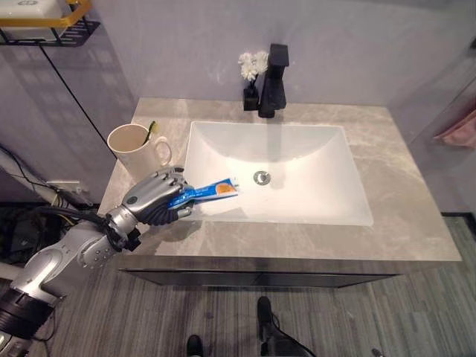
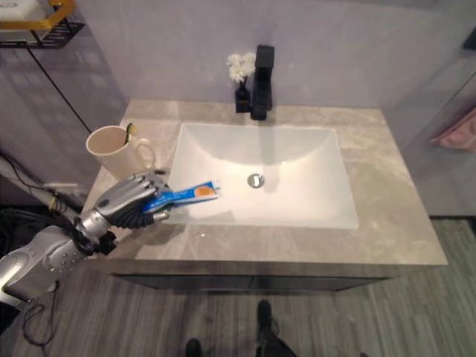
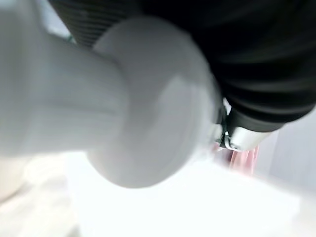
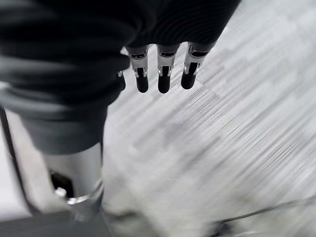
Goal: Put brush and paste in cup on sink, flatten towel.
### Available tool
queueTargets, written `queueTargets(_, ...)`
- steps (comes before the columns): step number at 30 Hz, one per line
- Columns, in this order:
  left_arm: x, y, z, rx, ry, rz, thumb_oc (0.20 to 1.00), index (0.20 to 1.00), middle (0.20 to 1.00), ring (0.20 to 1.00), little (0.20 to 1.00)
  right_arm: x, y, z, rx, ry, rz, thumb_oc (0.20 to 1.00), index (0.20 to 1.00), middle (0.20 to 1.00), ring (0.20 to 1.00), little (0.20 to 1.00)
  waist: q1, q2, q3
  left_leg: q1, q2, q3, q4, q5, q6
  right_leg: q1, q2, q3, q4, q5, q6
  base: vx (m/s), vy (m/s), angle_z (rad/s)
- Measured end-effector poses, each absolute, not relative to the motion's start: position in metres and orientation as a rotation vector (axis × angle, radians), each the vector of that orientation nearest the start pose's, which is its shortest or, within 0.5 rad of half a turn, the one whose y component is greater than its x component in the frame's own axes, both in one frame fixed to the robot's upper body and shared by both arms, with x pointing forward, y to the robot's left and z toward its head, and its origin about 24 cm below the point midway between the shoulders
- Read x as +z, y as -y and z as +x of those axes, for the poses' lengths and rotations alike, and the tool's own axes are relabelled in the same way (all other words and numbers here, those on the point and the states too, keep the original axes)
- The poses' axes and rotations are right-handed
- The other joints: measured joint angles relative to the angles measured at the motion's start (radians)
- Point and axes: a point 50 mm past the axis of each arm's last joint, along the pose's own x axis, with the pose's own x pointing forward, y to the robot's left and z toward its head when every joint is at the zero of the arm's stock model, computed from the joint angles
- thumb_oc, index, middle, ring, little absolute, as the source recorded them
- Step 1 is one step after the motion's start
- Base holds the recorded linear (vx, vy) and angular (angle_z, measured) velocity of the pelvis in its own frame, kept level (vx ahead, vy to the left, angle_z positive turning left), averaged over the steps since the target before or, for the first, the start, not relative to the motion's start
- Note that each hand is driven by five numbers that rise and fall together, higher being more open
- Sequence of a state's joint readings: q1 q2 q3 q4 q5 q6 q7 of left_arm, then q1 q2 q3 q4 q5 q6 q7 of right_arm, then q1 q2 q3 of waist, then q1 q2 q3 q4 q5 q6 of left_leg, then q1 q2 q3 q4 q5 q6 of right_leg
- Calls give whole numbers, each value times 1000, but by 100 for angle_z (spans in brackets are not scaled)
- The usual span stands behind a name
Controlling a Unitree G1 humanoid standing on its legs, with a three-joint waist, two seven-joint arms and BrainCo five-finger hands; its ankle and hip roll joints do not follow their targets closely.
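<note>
Left eye view, left hand (image 1: 152, 197) gripping paste (image 1: 210, 191), cap end toward drain (image 1: 260, 177)

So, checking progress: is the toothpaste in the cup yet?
Not yet. The left hand grips the toothpaste over the sink's left edge, beside the cup.

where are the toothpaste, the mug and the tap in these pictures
toothpaste (image 1: 216, 190), left eye view, on the blue and orange tube body past the left robot hand (image 1: 152, 195)
mug (image 1: 137, 155), left eye view, on its cream outer wall
tap (image 1: 274, 89), left eye view, on the black upright body
</note>
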State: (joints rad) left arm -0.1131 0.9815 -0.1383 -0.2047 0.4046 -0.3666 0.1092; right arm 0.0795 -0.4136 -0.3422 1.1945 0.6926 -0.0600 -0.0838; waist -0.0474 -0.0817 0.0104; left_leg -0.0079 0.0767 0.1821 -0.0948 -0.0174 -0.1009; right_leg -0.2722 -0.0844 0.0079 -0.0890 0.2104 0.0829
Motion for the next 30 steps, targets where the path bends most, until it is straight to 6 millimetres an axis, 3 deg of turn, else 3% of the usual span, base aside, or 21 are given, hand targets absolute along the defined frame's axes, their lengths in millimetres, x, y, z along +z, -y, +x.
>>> queueTargets(1,179,-215,243,-263,691,1302,200,200,200,200,200,-88,366,84,-976,-642,266,1000,1000,1000,1000,1000,-7,1,-8,13,-1,21,-1,-8,11,3,-8,15,-8,-1,7,40,29,-27)
queueTargets(2,185,-220,241,-210,713,1330,200,200,200,200,200,-41,375,110,-925,-420,126,1000,1000,1000,1000,1000,-24,13,-13,24,-4,25,-2,-13,14,12,-12,22,-9,-4,14,56,35,-24)
queueTargets(4,193,-223,240,-168,744,1366,200,200,200,200,200,8,386,132,-893,-210,-75,1000,1000,1000,1000,1000,-43,20,-37,27,-8,27,-5,-18,19,18,-16,22,-9,-6,19,18,12,-4)
queueTargets(5,203,-220,237,-130,812,1376,200,200,200,200,200,46,395,149,-913,-53,-224,1000,1000,1000,1000,1000,-50,17,-64,27,-7,27,-5,-19,20,20,-16,23,-9,-8,22,0,0,0)
queueTargets(8,218,-214,229,-81,919,1400,200,200,200,200,200,98,400,158,-960,108,-517,1000,1000,1000,1000,1000,-47,13,-81,34,-9,26,0,-19,21,22,-16,23,-8,-4,19,5,6,2)
queueTargets(9,223,-213,226,-56,955,1394,200,200,200,200,200,127,391,170,-938,231,-647,1000,1000,1000,1000,1000,-43,15,-83,44,-8,28,0,-16,17,31,-15,25,-7,3,18,-9,-10,-6)
queueTargets(10,225,-212,225,-46,971,1390,200,200,200,200,200,142,383,178,-915,296,-683,1000,1000,1000,1000,1000,-44,16,-85,47,-8,30,0,-16,17,33,-14,27,-6,3,19,9,-3,-10)
queueTargets(13,239,-205,228,-13,1048,1367,200,200,200,200,200,185,337,213,-738,560,-669,1000,1000,1000,1000,1000,-46,13,-88,59,-9,47,0,-17,17,36,-7,39,0,15,9,-18,-10,-14)
queueTargets(14,250,-195,230,-15,1126,1351,200,200,200,200,200,203,300,232,-528,683,-623,1000,1000,1000,1000,1000,-40,8,-90,60,-5,45,0,-17,16,43,-6,38,0,11,13,0,0,0)
queueTargets(17,261,-183,230,-33,1221,1317,200,200,200,200,200,206,269,248,-251,696,-608,1000,1000,1000,1000,1000,-19,0,-97,62,-2,42,0,-16,15,47,-2,37,0,9,12,-17,-10,4)
queueTargets(19,265,-176,231,-60,1252,1312,200,200,200,200,200,194,250,264,-27,599,-558,1000,1000,1000,1000,1000,-4,-14,-101,62,2,39,0,-13,10,49,0,34,0,9,11,6,-6,2)
queueTargets(21,263,-171,236,-109,1236,1302,200,200,200,200,200,180,218,283,196,499,-434,1000,1000,1000,1000,1000,4,-25,-102,65,3,40,0,-11,8,52,1,32,-1,8,9,-17,1,1)
queueTargets(23,263,-164,238,-146,1250,1298,200,200,200,200,200,177,196,286,359,468,-432,1000,1000,1000,1000,1000,24,-31,-96,63,3,30,0,-10,7,54,-1,23,0,7,7,1,13,8)
queueTargets(24,261,-162,240,-159,1247,1294,200,200,200,200,200,175,175,290,454,458,-397,1000,1000,1000,1000,1000,31,-33,-92,69,4,28,0,-9,6,59,-1,20,-1,9,9,7,19,10)
queueTargets(27,258,-161,241,-173,1237,1287,200,200,200,200,200,180,134,293,557,519,-190,1000,1000,1000,1000,1000,40,-37,-83,71,8,20,0,-9,4,63,0,10,-8,2,5,12,23,10)
queueTargets(30,258,-161,242,-159,1231,1281,200,200,200,200,200,185,106,294,613,541,11,1000,1000,1000,1000,1000,72,-35,-76,67,9,18,0,-8,4,62,-1,7,-8,-1,3,12,22,3)
